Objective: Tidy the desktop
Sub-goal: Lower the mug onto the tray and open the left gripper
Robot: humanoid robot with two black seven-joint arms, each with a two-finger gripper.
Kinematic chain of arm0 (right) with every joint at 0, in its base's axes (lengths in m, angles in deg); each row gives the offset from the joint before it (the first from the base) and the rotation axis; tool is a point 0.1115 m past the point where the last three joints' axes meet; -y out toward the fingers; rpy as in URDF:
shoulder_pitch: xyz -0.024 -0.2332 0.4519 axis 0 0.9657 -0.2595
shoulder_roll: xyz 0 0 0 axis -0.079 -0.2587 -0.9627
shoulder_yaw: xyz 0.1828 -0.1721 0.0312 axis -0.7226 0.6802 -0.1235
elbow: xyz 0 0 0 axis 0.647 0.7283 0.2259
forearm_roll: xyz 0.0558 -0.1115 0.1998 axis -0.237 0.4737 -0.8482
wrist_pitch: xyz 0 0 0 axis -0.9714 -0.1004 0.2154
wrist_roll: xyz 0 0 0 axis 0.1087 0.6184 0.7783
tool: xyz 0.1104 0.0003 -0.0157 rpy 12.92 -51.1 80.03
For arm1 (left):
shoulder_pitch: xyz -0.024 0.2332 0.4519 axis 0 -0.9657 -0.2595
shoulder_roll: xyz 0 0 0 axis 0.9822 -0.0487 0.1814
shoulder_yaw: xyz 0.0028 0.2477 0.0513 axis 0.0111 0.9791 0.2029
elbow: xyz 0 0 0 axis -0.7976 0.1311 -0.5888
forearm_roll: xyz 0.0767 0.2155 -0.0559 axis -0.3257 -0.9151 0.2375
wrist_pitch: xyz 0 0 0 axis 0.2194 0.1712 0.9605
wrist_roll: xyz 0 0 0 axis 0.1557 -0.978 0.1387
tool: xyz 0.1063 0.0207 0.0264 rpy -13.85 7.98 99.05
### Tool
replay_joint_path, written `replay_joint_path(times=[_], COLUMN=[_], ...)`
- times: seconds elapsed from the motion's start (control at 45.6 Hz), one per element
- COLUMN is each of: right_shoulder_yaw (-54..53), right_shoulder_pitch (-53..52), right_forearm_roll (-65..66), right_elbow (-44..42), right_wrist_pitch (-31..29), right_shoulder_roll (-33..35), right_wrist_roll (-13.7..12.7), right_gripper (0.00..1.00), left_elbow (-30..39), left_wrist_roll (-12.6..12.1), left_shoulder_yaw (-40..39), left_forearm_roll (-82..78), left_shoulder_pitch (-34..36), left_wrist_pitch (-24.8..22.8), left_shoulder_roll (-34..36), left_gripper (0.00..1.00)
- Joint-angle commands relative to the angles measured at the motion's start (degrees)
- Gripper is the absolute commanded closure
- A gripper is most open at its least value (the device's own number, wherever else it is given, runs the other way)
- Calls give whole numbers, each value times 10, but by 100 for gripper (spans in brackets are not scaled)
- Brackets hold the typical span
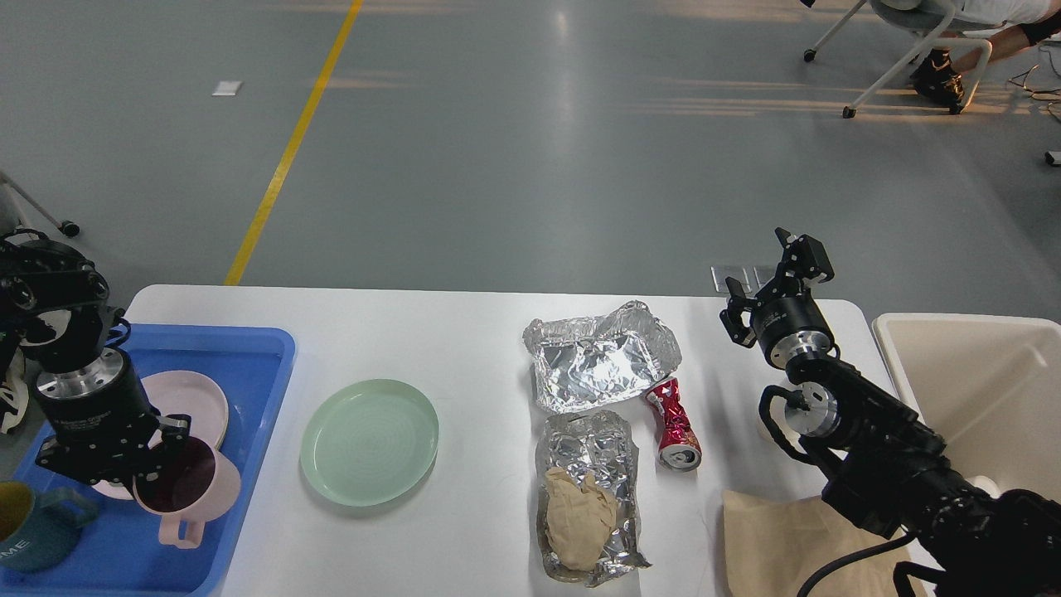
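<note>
The large white rectangular bench (464,348) fills the lower view, carrying a pale green round plate (370,441) and crumpled foil. Over the blue plastic tray (240,365) at its left, the left claw (153,477) grips a pink mug (189,489). The right claw (775,278) is spread wide, holding nothing.

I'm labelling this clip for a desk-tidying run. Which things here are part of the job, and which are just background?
Part of the job:
desktop
pink mug, held by the left gripper over the blue tray
green plate
foil pieces
crushed red can
cream bin

Just background:
yellow floor line
chair
</note>
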Motion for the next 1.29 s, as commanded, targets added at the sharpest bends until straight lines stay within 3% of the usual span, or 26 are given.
replay_joint_path(times=[0.0,0.483,1.097,1.272], right_shoulder_yaw=[0,0,0,0], right_shoulder_pitch=[0,0,0,0], right_forearm_roll=[0,0,0,0], right_elbow=[0,0,0,0], right_wrist_pitch=[0,0,0,0], right_shoulder_roll=[0,1,0,0], right_wrist_roll=[0,1,0,0], right_gripper=[0,0,0,0], left_elbow=[-3,-100,-101,-101], left_wrist_roll=[2,6,6,7], left_shoulder_yaw=[14,5,-13,-16], left_forearm_roll=[0,1,2,5], left_shoulder_pitch=[-4,-97,-123,-130], left_wrist_pitch=[0,0,0,0], left_shoulder_roll=[7,-1,-2,-2], left_gripper=[100,100,100,89])
